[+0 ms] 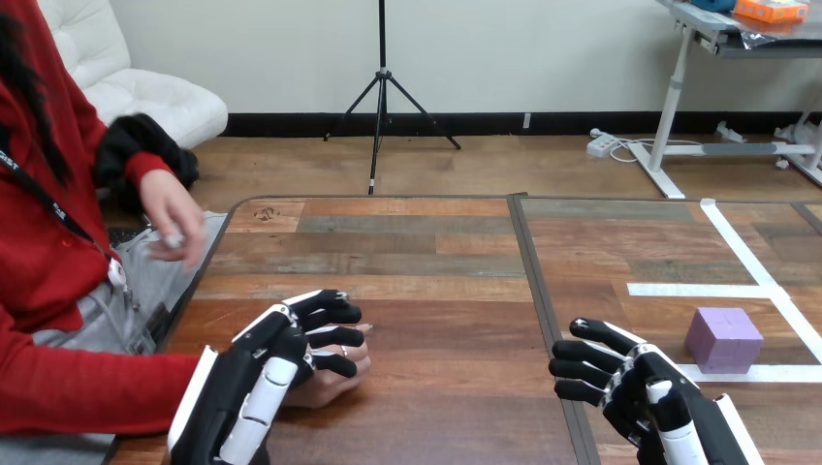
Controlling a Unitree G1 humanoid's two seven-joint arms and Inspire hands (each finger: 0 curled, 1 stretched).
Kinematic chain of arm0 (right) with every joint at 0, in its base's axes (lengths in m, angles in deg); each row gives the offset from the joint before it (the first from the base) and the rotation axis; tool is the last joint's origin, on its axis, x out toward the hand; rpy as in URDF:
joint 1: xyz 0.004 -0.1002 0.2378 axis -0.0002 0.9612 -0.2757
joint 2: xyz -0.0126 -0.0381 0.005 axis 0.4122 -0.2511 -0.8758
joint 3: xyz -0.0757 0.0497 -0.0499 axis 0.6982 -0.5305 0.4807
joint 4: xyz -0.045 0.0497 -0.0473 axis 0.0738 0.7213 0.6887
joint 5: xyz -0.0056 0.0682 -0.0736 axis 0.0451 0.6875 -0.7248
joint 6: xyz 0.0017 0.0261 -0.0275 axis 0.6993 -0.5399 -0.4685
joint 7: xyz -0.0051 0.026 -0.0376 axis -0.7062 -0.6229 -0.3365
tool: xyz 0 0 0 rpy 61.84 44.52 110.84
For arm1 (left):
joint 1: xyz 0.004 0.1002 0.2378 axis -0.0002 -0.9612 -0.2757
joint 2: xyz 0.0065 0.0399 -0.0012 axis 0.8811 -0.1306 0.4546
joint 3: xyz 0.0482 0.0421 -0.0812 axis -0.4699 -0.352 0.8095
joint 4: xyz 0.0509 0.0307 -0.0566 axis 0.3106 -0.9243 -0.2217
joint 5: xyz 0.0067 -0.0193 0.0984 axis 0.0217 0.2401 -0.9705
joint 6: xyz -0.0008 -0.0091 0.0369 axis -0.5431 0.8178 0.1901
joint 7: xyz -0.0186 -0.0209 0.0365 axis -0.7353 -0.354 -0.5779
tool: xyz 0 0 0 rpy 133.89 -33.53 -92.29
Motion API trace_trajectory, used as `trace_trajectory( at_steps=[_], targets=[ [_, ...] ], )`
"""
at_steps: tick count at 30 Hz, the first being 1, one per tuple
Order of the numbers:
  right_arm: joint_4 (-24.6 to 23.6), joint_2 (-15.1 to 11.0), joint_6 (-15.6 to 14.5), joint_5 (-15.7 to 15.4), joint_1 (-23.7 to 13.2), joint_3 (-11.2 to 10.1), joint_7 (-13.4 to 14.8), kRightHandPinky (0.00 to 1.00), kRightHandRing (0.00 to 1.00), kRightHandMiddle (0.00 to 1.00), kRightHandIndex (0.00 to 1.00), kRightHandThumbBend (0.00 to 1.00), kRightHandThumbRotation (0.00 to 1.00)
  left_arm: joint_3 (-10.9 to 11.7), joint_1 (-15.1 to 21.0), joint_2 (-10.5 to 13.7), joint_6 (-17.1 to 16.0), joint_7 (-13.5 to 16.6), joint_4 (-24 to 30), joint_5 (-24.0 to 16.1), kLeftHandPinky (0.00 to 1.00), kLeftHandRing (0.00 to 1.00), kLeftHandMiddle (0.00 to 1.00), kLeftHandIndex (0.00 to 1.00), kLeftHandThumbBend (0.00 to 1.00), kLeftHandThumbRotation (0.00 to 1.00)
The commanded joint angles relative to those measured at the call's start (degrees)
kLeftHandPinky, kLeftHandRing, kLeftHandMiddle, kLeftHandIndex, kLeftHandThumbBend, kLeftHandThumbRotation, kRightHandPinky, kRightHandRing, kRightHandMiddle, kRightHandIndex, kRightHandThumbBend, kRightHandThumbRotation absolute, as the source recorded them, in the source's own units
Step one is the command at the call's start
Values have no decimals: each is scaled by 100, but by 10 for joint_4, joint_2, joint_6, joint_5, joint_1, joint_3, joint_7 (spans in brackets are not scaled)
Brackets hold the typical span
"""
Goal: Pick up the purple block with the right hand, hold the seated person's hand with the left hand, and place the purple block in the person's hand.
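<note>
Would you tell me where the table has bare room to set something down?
The table is bare across its far half and between left hand and right hand. Crowded: person's hand under the left hand, purple block beside the right.

left robot hand point(273, 351) lies over the person's hand point(330, 383), right robot hand point(635, 383) near the purple block point(724, 339).

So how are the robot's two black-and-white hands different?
The left hand lies over the person's hand; the right hand is open and empty. The left hand is far from the purple cube block; the right hand is beside it, not touching. Both are well above the wooden table.
</note>
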Motion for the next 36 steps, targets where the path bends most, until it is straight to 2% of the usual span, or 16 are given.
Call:
trace_trajectory(
  at_steps=[1, 21, 27, 31, 36],
  targets=[
    [2, 14, 17, 2, -28, -3, 11, 70, 73, 73, 75, 82, 83, 7, 12, -2, -21, -3, 18, 12, 54, 65, 70, 69, 69, 82],
    [27, 16, 33, -31, -27, 12, 11, 70, 74, 74, 76, 75, 75, 9, 12, 9, -9, -12, 29, 31, 53, 66, 70, 68, 71, 79],
    [41, 7, 44, -73, -50, 9, 22, 70, 75, 75, 76, 76, 77, 7, 12, 14, -5, -18, 33, 33, 53, 66, 70, 68, 69, 79],
    [48, -9, 43, -117, -79, 1, 36, 70, 75, 76, 76, 77, 79, 4, 9, 17, 2, -19, 38, 29, 53, 66, 70, 68, 70, 79],
    [58, -26, 38, -156, -112, -9, 50, 69, 78, 78, 77, 78, 84, 1, 7, 21, 5, -23, 41, 23, 54, 66, 69, 68, 69, 80]
  ],
)
